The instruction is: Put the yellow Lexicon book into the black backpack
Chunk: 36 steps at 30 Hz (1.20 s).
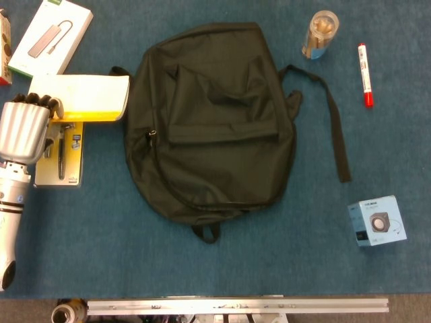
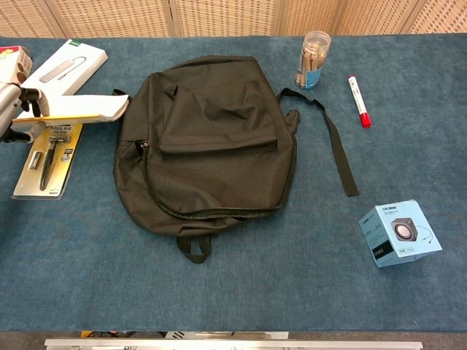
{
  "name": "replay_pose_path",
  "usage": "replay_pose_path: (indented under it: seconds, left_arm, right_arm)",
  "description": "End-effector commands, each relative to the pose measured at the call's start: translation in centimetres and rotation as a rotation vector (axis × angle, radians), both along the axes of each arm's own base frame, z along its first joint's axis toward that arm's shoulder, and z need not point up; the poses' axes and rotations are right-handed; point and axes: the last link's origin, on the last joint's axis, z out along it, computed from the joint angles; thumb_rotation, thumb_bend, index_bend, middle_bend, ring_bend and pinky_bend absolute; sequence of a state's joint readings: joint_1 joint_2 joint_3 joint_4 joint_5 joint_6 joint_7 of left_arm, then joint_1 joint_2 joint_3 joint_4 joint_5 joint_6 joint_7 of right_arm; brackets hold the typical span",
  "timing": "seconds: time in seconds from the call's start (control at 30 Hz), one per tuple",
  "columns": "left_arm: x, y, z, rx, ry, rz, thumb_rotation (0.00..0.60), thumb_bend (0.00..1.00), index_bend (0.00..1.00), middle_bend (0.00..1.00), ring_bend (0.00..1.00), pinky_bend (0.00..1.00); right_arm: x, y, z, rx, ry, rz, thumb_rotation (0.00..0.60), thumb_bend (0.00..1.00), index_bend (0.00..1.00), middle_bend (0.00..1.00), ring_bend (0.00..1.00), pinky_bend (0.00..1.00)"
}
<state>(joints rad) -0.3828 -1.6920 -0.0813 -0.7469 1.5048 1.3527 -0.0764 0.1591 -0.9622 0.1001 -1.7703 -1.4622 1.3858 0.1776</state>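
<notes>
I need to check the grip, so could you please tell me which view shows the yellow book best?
The head view: the yellow-spined, white-paged book lies broad from above, the left hand holding its end. The chest view shows the book edge-on, a thin slab.

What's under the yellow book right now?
The left hand holds the yellow book lifted above a yellow razor blister pack. The pack's top edge is hidden beneath the book; anything else there cannot be seen.

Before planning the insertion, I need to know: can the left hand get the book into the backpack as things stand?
Probably not yet. The left hand holds the yellow book at the black backpack, but no gap shows in its zipper.
</notes>
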Motion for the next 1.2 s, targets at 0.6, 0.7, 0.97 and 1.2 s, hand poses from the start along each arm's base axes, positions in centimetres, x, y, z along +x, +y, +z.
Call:
replay_pose_path:
  seconds: [0.6,0.7,0.97,1.2]
  left_arm:
    - [0.9,-2.3,3.6,0.031,-0.083,-0.143,0.600,0.33,0.65,0.64,0.56,0.66]
    - [1.1,-2.9,4.3,0.037,-0.096,-0.165,0.600,0.33,0.66,0.65,0.56,0.66]
    - [1.8,-5.3,6.1,0.052,-0.132,-0.219,0.600,0.33,0.66,0.65,0.56,0.66]
    - [1.9,-7.2,7.1,0.060,-0.144,-0.233,0.600,0.33,0.66,0.65,0.56,0.66]
  right_arm:
    - [2.9,-0.6,-1.8,0.101,0.087,0.089,0.600,0.29,0.41,0.36,0.31,0.38]
    - [4.2,-0.9,-2.5,0.147,0.096,0.124,0.600,0.29,0.41,0.36,0.31,0.38]
    - [9.0,-1.4,-5.9,0.320,0.086,0.222,0.600,0.25,0.41,0.36,0.30,0.38]
    - [12.6,-1.8,-9.9,0.494,0.080,0.288,0.600,0.23,0.40,0.36,0.30,0.39]
